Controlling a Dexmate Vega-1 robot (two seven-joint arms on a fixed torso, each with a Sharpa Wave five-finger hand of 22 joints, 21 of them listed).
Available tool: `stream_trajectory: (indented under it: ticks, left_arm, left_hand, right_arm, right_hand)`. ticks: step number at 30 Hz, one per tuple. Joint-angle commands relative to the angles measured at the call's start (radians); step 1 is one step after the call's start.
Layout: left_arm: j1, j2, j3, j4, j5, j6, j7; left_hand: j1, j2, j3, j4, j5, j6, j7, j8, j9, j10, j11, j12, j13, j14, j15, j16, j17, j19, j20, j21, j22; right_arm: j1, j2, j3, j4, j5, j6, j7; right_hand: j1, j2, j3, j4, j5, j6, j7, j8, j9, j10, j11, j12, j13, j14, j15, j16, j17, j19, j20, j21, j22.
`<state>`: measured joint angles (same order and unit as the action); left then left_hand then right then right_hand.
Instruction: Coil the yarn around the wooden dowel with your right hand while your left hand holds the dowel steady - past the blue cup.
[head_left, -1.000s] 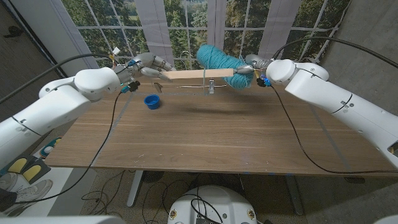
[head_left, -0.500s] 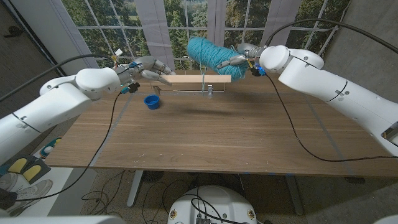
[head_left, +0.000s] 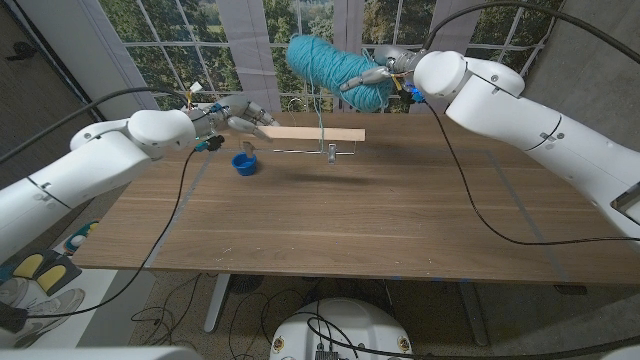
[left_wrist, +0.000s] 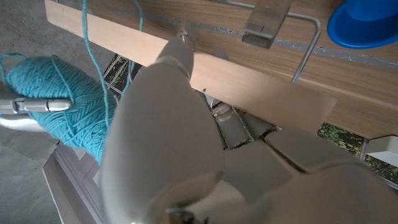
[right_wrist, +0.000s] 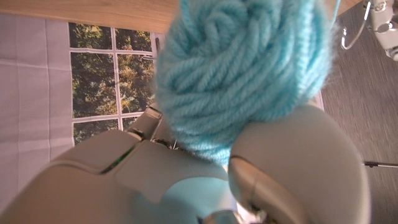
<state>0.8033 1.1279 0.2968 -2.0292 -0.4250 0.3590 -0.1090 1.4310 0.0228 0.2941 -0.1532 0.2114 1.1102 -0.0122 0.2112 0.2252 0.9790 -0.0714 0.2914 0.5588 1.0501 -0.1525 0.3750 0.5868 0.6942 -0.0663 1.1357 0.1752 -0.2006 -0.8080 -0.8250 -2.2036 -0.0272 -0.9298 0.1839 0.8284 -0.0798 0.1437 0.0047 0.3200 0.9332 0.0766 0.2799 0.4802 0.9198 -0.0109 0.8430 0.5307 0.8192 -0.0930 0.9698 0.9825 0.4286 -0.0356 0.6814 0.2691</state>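
The right hand (head_left: 378, 72) is gripping the skein of teal yarn (head_left: 330, 68) and holding it high over the far side of the wooden table (head_left: 340, 215), above and right of the wooden dowel (head_left: 318, 134). The left hand (head_left: 238, 112) is grasping the dowel's left end, keeping it level beyond the blue cup (head_left: 244, 162). A strand is dropping to the dowel; few wraps are showing, so most coiling looks undone.

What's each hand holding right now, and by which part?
Left hand grips the wooden dowel at its end nearest the blue cup. Right hand holds the teal yarn ball by one end, raised above the dowel; a strand hangs to it.
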Motion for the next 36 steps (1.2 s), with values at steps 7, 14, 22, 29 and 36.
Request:
stream_trajectory:
  ticks: [7,14,22,29,36]
  left_arm:
    - [-0.045,-0.035,0.032,0.041,0.025,0.034,0.025]
    - [-0.060,-0.055,0.035,0.013,0.039,0.084,0.075]
    - [-0.063,-0.096,0.038,-0.010,0.065,0.140,0.166]
    - [-0.054,-0.150,0.027,-0.019,0.061,0.172,0.253]
    - [-0.042,-0.180,0.008,-0.029,0.045,0.176,0.302]
  left_hand:
    - [0.061,0.077,0.019,0.013,0.002,0.049,0.049,0.008,0.003,0.005,0.002,-0.004,0.004,0.035,-0.058,-0.002,0.005,-0.006,-0.121,0.007,0.005]
    - [0.061,0.078,0.020,0.013,0.001,0.046,0.046,0.007,0.003,0.006,0.004,-0.006,0.005,0.034,-0.059,-0.003,0.006,-0.007,-0.121,0.009,0.005]
    - [0.061,0.077,0.022,0.012,0.000,0.048,0.046,0.007,0.004,0.008,0.001,-0.009,0.006,0.041,-0.062,-0.004,0.007,-0.007,-0.121,0.013,0.005]
    - [0.061,0.077,0.023,0.011,0.000,0.051,0.046,0.008,0.004,0.010,0.004,-0.011,0.006,0.041,-0.063,-0.006,0.008,-0.006,-0.123,0.017,0.006]
    - [0.061,0.076,0.024,0.011,-0.002,0.054,0.045,0.009,0.004,0.015,0.003,-0.013,0.005,0.046,-0.063,-0.007,0.007,-0.004,-0.124,0.021,0.006]
  right_arm:
    - [0.029,-0.065,0.068,-0.102,0.072,-0.053,0.091]
    - [0.054,-0.128,0.061,-0.197,0.097,-0.138,0.127]
    - [-0.040,-0.226,0.154,-0.333,0.158,-0.169,0.074]
    - [-0.163,-0.306,0.254,-0.436,0.214,-0.148,0.003]
    - [-0.321,-0.383,0.389,-0.481,0.301,-0.068,-0.051]
  right_hand:
    - [0.292,0.275,0.008,0.008,0.001,0.096,-0.068,-0.001,0.007,0.016,-0.009,0.011,0.141,0.008,-0.099,0.019,-0.001,0.000,0.008,0.014,-0.003]
    - [0.298,0.276,0.011,0.009,-0.005,0.101,-0.062,-0.001,0.012,0.022,-0.001,0.015,0.139,0.010,-0.092,0.030,-0.009,0.003,0.012,0.024,-0.005]
    - [0.299,0.276,0.013,0.012,-0.010,0.101,-0.058,-0.003,0.018,0.023,0.003,0.018,0.140,0.010,-0.094,0.038,-0.013,0.004,0.012,0.032,-0.007]
    - [0.304,0.276,0.017,0.013,-0.015,0.107,-0.055,-0.004,0.021,0.027,0.001,0.022,0.140,0.010,-0.093,0.047,-0.018,0.005,0.013,0.040,-0.010]
    - [0.307,0.276,0.019,0.014,-0.020,0.110,-0.054,-0.006,0.023,0.029,0.005,0.024,0.138,0.011,-0.094,0.056,-0.019,0.004,0.013,0.047,-0.012]
